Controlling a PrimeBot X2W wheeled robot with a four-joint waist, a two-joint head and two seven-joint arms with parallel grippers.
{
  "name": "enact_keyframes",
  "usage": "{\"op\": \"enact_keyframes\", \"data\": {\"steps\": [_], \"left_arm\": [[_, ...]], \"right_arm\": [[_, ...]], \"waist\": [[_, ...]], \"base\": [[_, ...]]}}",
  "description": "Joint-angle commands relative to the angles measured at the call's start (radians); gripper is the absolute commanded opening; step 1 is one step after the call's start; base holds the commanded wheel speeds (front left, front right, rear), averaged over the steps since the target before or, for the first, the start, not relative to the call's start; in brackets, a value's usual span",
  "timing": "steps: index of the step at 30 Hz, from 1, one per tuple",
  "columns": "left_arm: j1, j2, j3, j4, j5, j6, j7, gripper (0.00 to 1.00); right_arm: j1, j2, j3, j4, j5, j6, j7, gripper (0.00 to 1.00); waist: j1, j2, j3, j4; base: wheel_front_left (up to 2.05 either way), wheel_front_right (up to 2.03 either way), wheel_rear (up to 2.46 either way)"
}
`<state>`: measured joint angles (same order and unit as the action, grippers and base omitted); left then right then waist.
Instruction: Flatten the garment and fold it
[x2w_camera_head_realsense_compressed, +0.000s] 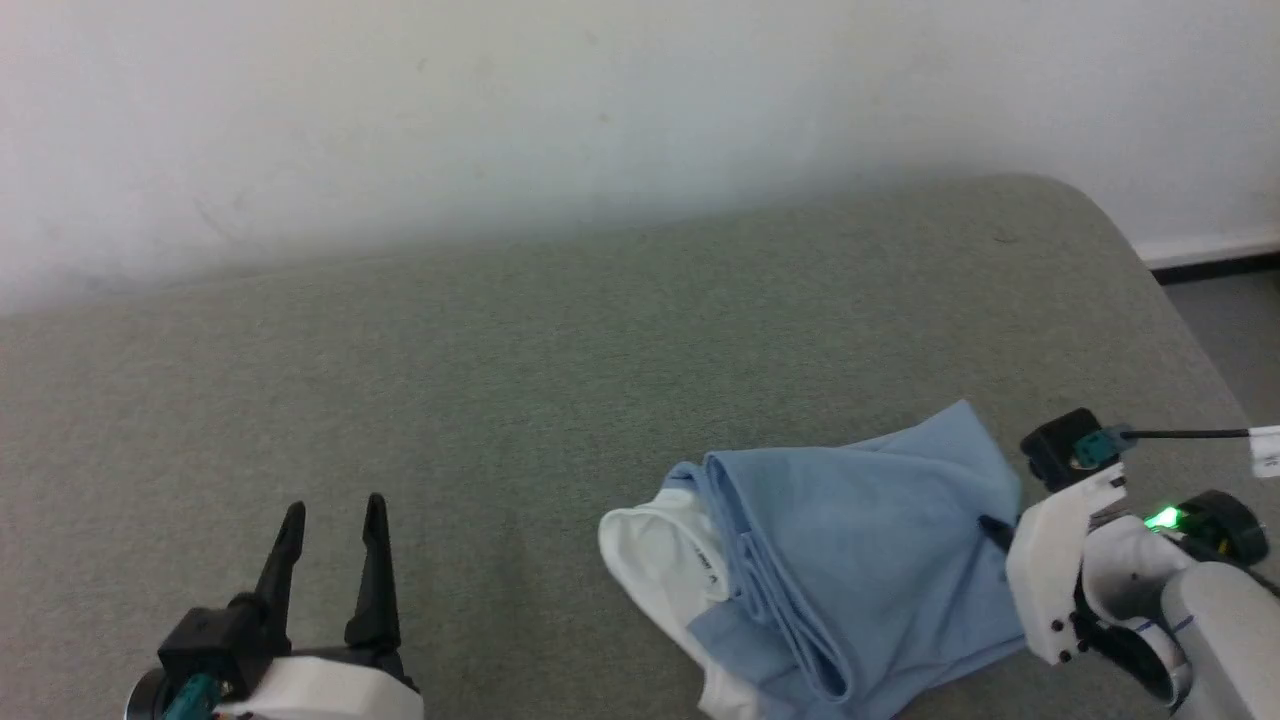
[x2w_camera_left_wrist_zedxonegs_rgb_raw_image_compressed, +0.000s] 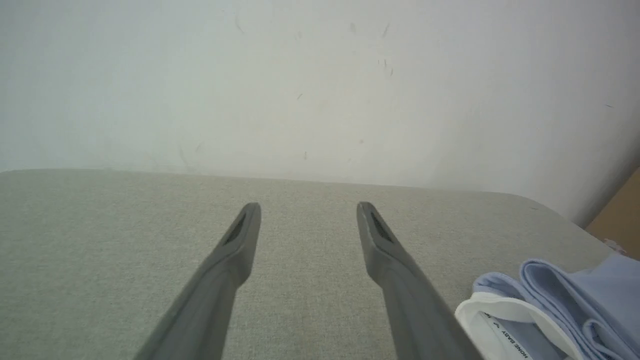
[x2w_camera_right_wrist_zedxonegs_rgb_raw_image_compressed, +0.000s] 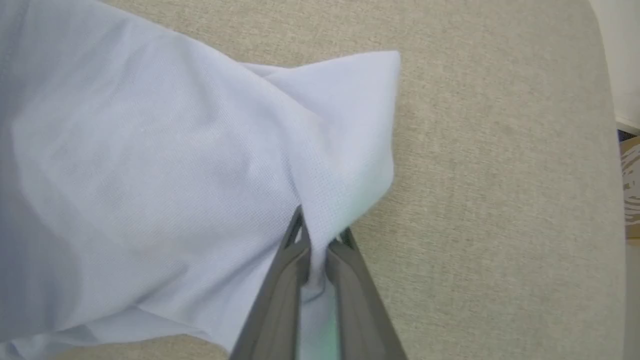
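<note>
While the right end effector (x2w_camera_head_realsense_compressed: 995, 528) comes in from 4 o'clock in the head view, its two dark fingers are drawn narrow on the right-hand edge of the light blue soft-fabric shirt (x2w_camera_head_realsense_compressed: 850, 560). That is a real grip. The right wrist view has the cloth (x2w_camera_right_wrist_zedxonegs_rgb_raw_image_compressed: 150, 175) rising in a ridge, squeezed between the fingers, and one corner of it stands up toward 1 o'clock.

The shirt itself lies bunched in loose folds on the grey-green fabric-covered desk (x2w_camera_head_realsense_compressed: 500, 350), down at 5 o'clock in the head view and close to the near edge. Its white collar (x2w_camera_head_realsense_compressed: 650, 550) spills out at the shirt's 9 o'clock side, with a small printed label just inside it. Thick blue pleats run beside the collar toward 5 o'clock.

Over at 7 o'clock, the left end effector (x2w_camera_head_realsense_compressed: 335, 510) is spread wide with nothing between its fingers. It is well apart from the shirt and points up toward 12. From the left wrist view, the two fingers (x2w_camera_left_wrist_zedxonegs_rgb_raw_image_compressed: 240, 240) frame bare desk, with the collar and folds (x2w_camera_left_wrist_zedxonegs_rgb_raw_image_compressed: 565, 310) off at 4 o'clock. A small green light (x2w_camera_head_realsense_compressed: 1162, 518) glows on the right wrist, and a plain white wall (x2w_camera_head_realsense_compressed: 500, 100) fills 12 o'clock.
</note>
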<state>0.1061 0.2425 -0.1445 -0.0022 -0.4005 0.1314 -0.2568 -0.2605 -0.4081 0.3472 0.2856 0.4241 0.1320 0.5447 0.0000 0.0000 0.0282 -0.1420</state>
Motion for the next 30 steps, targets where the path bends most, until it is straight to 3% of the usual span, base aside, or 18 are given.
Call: {"op": "enact_keyframes", "data": {"steps": [1,7,17,18,19,20,25,30], "left_arm": [[-0.031,-0.002,0.001,-0.01,0.016,-0.008,-0.005,1.0],[-0.119,0.015,-0.021,-0.024,0.025,-0.046,0.002,1.0],[-0.245,0.061,-0.037,-0.059,0.054,-0.073,0.029,1.0],[-0.25,0.064,-0.037,-0.06,0.056,-0.073,0.029,1.0],[-0.254,0.065,-0.036,-0.061,0.057,-0.073,0.029,1.0],[-0.256,0.065,-0.035,-0.059,0.057,-0.072,0.028,1.0],[-0.255,0.053,-0.034,-0.039,0.048,-0.069,0.019,1.0],[-0.232,0.033,-0.033,-0.011,0.038,-0.067,0.009,1.0]], "right_arm": [[-0.024,-0.022,-0.009,-0.001,-0.021,-0.001,-0.005,0.0],[-0.082,-0.088,-0.138,0.091,-0.112,-0.001,-0.101,0.0],[-0.193,-0.06,-0.428,0.348,-0.158,-0.001,-0.332,0.0],[-0.201,-0.053,-0.436,0.364,-0.164,-0.001,-0.358,0.11],[-0.208,-0.047,-0.443,0.379,-0.172,-0.001,-0.388,0.45],[-0.213,-0.042,-0.451,0.398,-0.182,-0.001,-0.412,1.0],[-0.211,-0.04,-0.529,0.501,-0.241,-0.001,-0.502,1.0],[-0.17,-0.053,-0.608,0.526,-0.299,-0.001,-0.572,1.0]], "waist": [[0.0,0.0,0.092,-0.13],[0.0,0.0,0.22,-0.199],[0.0,0.0,0.369,-0.175],[0.0,0.0,0.375,-0.171],[0.0,0.0,0.38,-0.166],[0.0,0.0,0.381,-0.162],[0.0,0.0,0.353,-0.135],[0.0,0.0,0.292,-0.113]], "base": [[0.0,0.0,0.0],[0.0,0.0,0.0],[0.0,0.0,0.0],[0.0,0.0,0.0],[0.0,0.0,0.0],[0.0,0.0,0.0],[0.0,0.0,0.0],[0.0,0.0,0.0]]}}
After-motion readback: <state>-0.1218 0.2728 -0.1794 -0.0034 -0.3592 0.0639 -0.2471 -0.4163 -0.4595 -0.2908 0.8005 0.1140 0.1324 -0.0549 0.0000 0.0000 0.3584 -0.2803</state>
